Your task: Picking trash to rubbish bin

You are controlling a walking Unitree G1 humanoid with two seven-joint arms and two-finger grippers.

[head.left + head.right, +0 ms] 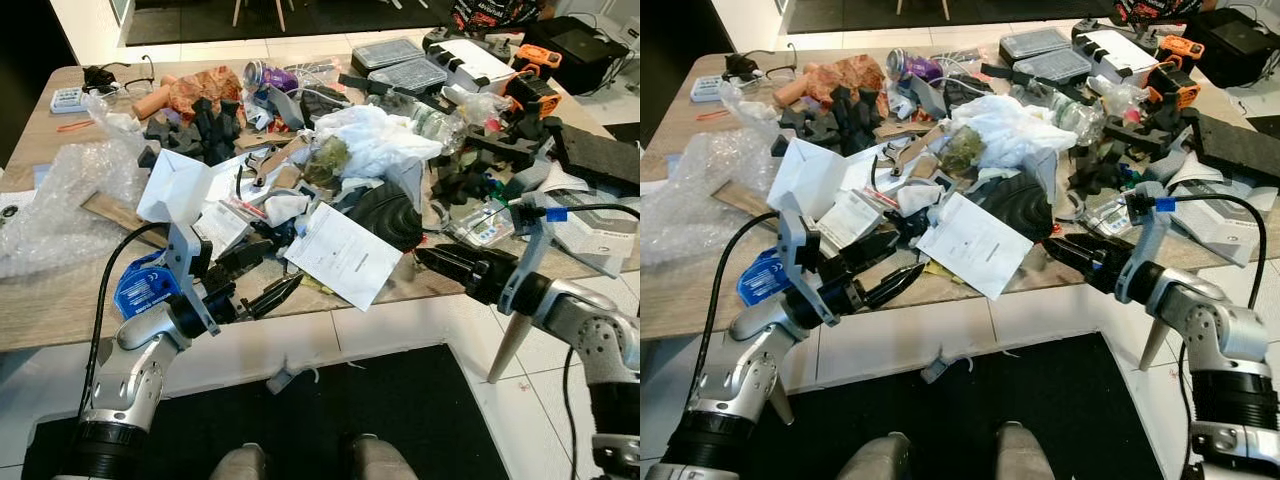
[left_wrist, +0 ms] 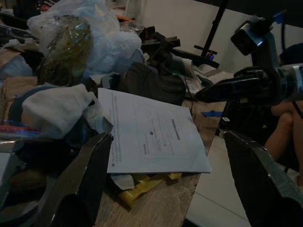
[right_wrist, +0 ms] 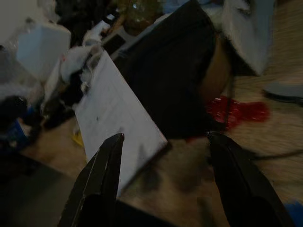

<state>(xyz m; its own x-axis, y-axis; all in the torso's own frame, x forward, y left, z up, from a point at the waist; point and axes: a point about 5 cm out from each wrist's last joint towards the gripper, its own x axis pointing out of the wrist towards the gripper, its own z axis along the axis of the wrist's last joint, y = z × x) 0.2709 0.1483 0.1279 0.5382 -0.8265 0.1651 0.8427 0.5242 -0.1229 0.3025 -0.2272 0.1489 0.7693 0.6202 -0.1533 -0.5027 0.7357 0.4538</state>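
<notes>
A wooden table [image 1: 40, 300] is heaped with trash. A white printed sheet of paper [image 1: 345, 255] hangs over its front edge, with a yellow scrap [image 2: 142, 184] under it. Behind the sheet lie a black bag-like item [image 1: 385, 210] and a crumpled white plastic bag [image 1: 375, 135]. My left gripper [image 1: 285, 265] is open at the table's front edge, just left of the sheet, with nothing between its fingers. My right gripper [image 1: 422, 256] is open and empty to the sheet's right, pointing at it [image 3: 116, 113] from just above the table edge.
Bubble wrap [image 1: 60, 195] covers the table's left side, and a blue packet [image 1: 140, 285] lies by my left arm. Black foam pieces [image 1: 200, 125], a crushed can [image 1: 262, 73] and plastic boxes [image 1: 405, 62] sit further back. A black mat [image 1: 400, 400] lies on the floor below.
</notes>
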